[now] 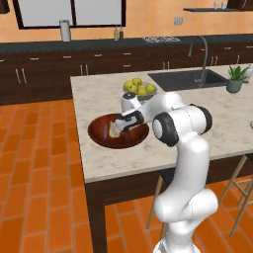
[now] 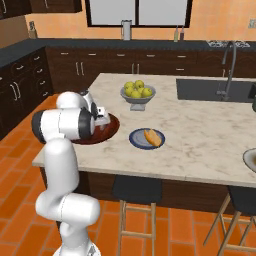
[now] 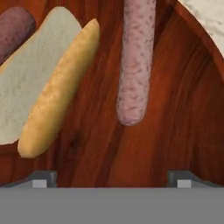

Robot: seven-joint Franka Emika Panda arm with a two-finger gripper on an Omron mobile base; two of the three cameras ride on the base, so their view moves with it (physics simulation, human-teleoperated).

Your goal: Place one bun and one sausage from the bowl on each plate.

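On the pale marble-topped island bench (image 1: 207,118), the white robot arm bends forward and hides much of what lies beneath it. From the left base view the arm's hand and wrist cover the back right part of the wide, shallow, dark reddish-brown wooden bowl (image 1: 99,137), which sits near the bench's front left corner. From the right base view the arm's elbow and wrist cover most of that bowl, leaving a brown crescent of rim.

Behind the bowl stands a grey footed bowl of yellow-green apples (image 2: 137,99), clear in both base views. The small round dark blue-grey plate (image 2: 140,141) lies just to the right of the wooden bowl in the right base view, with a golden bun half (image 2: 153,137) resting on it; the left base view does not reveal this plate, since the arm stands in front of it. At the right edge of the right base view a sliver of a greyish-olive plate with a pale rim (image 2: 249,159) is cut off by the frame.

The hand (image 3: 111,177) hangs low over the wooden bowl's floor. Its two dark fingertips (image 3: 43,178) stand wide apart, gripping nothing. The hand view alone shows the contents closely: a split bun with a pale cut face and golden crust (image 3: 48,83) at left, a pinkish speckled sausage (image 3: 136,61) at centre, its top cut off, and a darker reddish sausage end (image 3: 13,28) in the upper left corner, mostly out of frame. In the left base view these are small and blurred.
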